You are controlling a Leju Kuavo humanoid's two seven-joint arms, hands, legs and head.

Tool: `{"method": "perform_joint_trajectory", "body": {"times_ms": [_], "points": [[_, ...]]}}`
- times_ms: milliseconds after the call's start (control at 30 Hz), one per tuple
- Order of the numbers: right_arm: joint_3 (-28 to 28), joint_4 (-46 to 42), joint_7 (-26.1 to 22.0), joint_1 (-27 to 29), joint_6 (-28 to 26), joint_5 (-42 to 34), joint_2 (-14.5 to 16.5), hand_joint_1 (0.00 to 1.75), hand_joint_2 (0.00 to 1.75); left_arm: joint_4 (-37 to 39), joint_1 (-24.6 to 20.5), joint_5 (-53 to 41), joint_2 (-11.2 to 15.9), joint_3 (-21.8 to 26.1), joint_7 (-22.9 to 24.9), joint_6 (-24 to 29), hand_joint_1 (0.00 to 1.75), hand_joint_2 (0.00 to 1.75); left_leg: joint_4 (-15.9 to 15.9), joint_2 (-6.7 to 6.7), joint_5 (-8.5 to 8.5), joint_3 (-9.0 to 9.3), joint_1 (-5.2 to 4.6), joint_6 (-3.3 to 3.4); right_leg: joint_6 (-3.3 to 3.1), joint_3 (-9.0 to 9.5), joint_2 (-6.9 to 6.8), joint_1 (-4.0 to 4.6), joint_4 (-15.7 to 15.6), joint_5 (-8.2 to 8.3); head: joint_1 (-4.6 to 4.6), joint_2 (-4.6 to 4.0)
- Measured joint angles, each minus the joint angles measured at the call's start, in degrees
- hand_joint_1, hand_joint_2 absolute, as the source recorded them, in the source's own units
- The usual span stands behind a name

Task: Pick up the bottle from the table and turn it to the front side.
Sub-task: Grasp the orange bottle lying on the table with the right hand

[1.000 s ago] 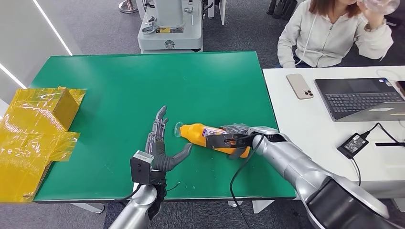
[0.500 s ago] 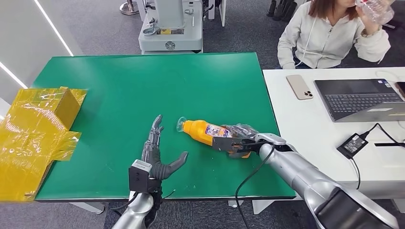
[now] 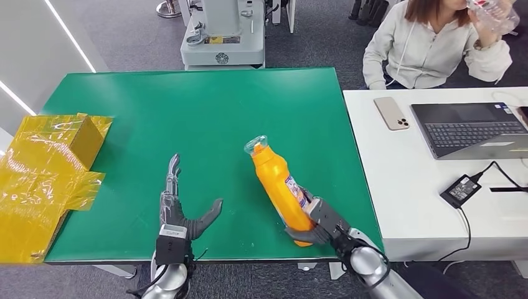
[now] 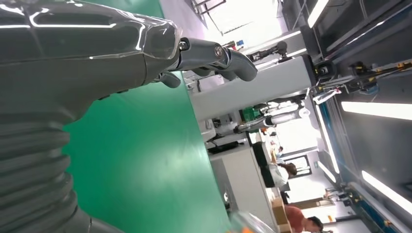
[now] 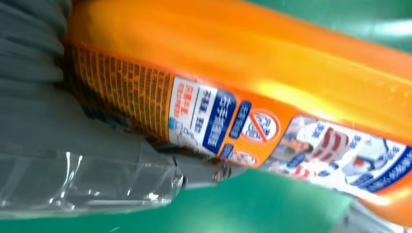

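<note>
One second has done a lot: the orange plastic bottle with a clear cap [image 3: 280, 187] was lying on its side across the green table top [image 3: 187, 118], cap pointing left; now it is off the surface and tilted up, cap toward the far side, base near the robot. The right hand [image 3: 315, 224] grips it low on the body, fingers wrapped around the base end, near the table's near edge, right of centre. The right arm has pulled back toward the robot while swinging the bottle round.

Right wrist view: label [image 5: 272, 136] with blue and red print sits just past the thumb, so the grip is partly on the label. Can't tell from that blurred close-up whether this is the front face.

The left hand [image 3: 177, 208] is holding nothing, fingers spread and stretched forward, raised over the table left of the bottle and well apart from it. It has drifted left and nearer.

Judgement: pick-up done, turn under way. What's left is probably the final rotation to show the front. Risk: low grip on a top-heavy tilt, the bottle could pivot in the fingers.
</note>
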Motion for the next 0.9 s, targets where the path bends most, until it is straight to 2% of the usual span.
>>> {"method": "perform_joint_trajectory", "body": {"times_ms": [167, 333, 400, 533, 600, 700, 767, 900], "points": [[-3.0, -6.3, 0.6, 5.0, -1.1, 0.5, 0.1, 1.75, 1.75, -1.4, 1.0, -0.2, 0.5, 0.0, 0.0, 0.1, 0.00, 1.75, 0.0, 0.01, 0.00, -0.07, -0.01, 0.00, 0.00, -0.07, 0.01, -0.01, 0.0, 0.00, 0.01, 0.00], [-6.0, -10.5, -2.2, 8.0, -5.4, 1.2, 0.7, 1.75, 1.75, -2.3, 1.3, 0.2, 0.7, 0.6, 0.8, -1.1, 0.00, 1.75, 0.0, 0.00, 0.00, -0.08, -0.02, 0.00, 0.00, -0.07, -0.02, -0.02, 0.0, 0.00, 0.00, 0.00], [-7.6, -13.0, -3.0, 9.3, -8.4, 2.7, 1.2, 1.75, 1.75, -2.7, 1.4, 2.8, 0.8, 1.0, 2.4, -5.7, 0.00, 1.75, 0.0, 0.00, 0.00, -0.08, -0.02, 0.00, 0.00, -0.08, -0.02, -0.02, 0.0, 0.00, 0.00, 0.00], [-9.2, -16.3, -5.7, 10.6, -10.9, 6.1, 2.1, 1.75, 1.75, -2.5, 0.2, 8.8, 1.1, 1.1, 6.8, -20.2, 0.00, 1.75, 0.0, 0.06, 0.00, -0.10, -0.02, 0.00, -0.01, -0.13, 0.05, -0.02, 0.0, 0.02, 0.01, 0.00], [-8.8, -16.7, -7.7, 9.4, -10.5, 8.2, 2.8, 1.75, 1.75, -1.0, -2.4, 12.4, 1.0, 1.1, 8.9, -27.8, 0.00, 1.75, 0.0, 0.09, 0.04, -0.11, -0.02, -0.01, -0.04, -0.15, 0.07, -0.02, 0.0, 0.06, 0.00, 0.00], [-6.4, -16.2, -8.8, 4.8, -9.7, 11.7, 4.8, 1.75, 1.75, 4.3, -8.7, 18.8, -0.2, 1.1, 12.0, -38.1, 0.00, 1.75, 0.0, 0.10, 0.17, -0.12, -0.01, -0.10, -0.09, -0.19, 0.08, -0.02, 0.1, 0.17, 0.00, 0.00], [-3.9, -15.4, -8.2, 1.1, -9.0, 12.9, 6.6, 1.75, 1.75, 8.5, -13.2, 21.7, -1.3, 1.0, 13.5, -42.1, 0.00, 1.75, 0.0, 0.12, 0.28, -0.12, -0.01, -0.12, -0.13, -0.22, 0.09, -0.02, 0.1, 0.26, 0.00, 0.00], [-0.1, -13.9, -6.4, -4.8, -7.9, 13.4, 9.7, 1.75, 1.75, 14.9, -20.3, 24.6, -2.5, 0.9, 14.9, -45.4, 0.00, 1.75, 0.0, 0.12, 0.36, -0.12, -0.01, -0.14, -0.16, -0.26, 0.10, -0.01, 0.2, 0.32, -0.01, 0.00]]}}
